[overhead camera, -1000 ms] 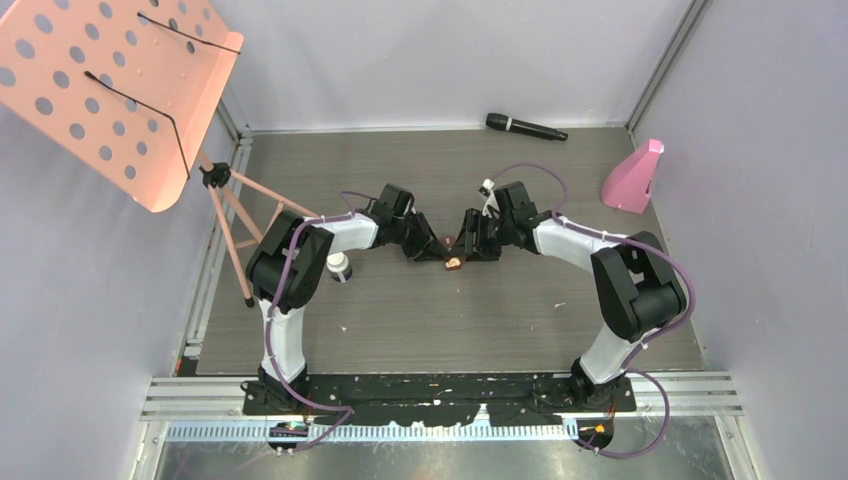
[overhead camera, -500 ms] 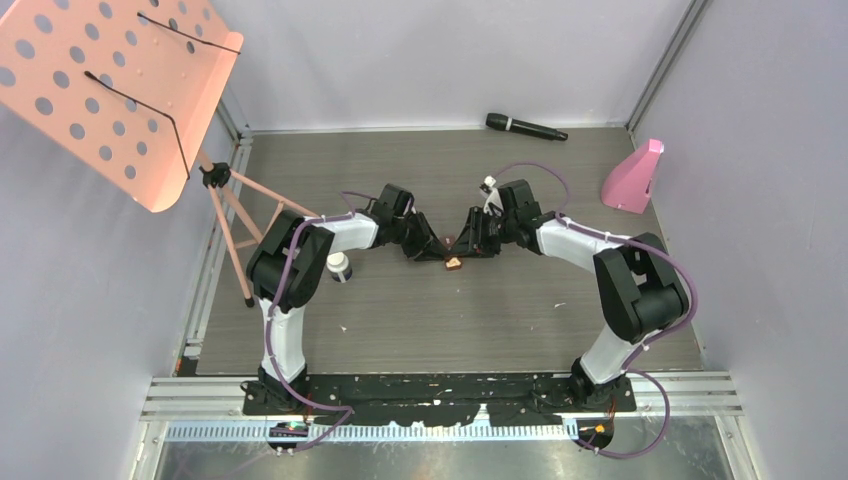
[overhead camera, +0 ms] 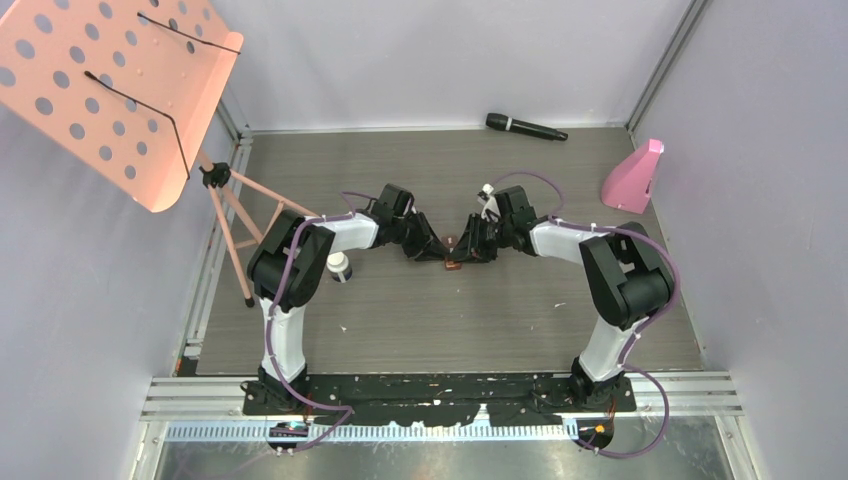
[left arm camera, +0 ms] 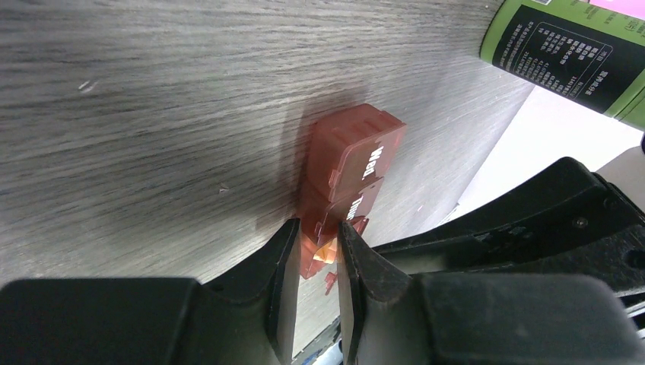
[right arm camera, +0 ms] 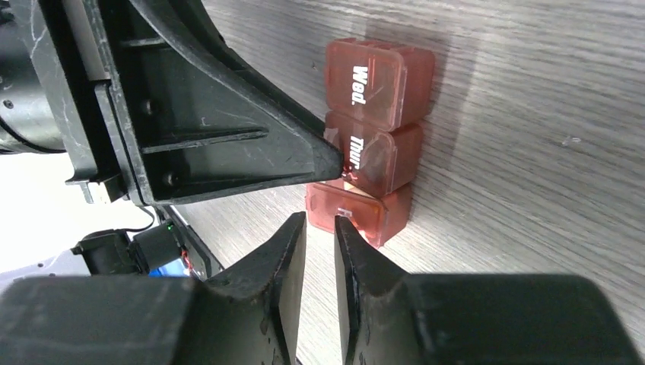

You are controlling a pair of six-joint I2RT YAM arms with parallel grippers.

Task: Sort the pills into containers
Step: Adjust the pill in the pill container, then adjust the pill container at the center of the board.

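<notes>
Reddish-brown pill case (overhead camera: 455, 265) lies flat near the centre of the worktop (overhead camera: 450, 330), with 3 compartments showing in a row (lids marked "Wed." and "Thur"; the third marking is not legible). Left gripper (left arm camera: 318, 242): fingers closed on the middle compartment of the case. Right gripper (right arm camera: 319, 228): fingers drawn nearly together with a slim gap between, tips at the end compartment next to it; whether they pinch anything cannot be told. The 2 grippers meet at the case from opposite sides. Bottle with white cap (overhead camera: 339, 266) stands upright between the case and the left edge. Dark green bottle (left arm camera: 567, 49), partly in view, sits apart from the case. Black microphone (overhead camera: 525, 127) lies along the far edge.
</notes>
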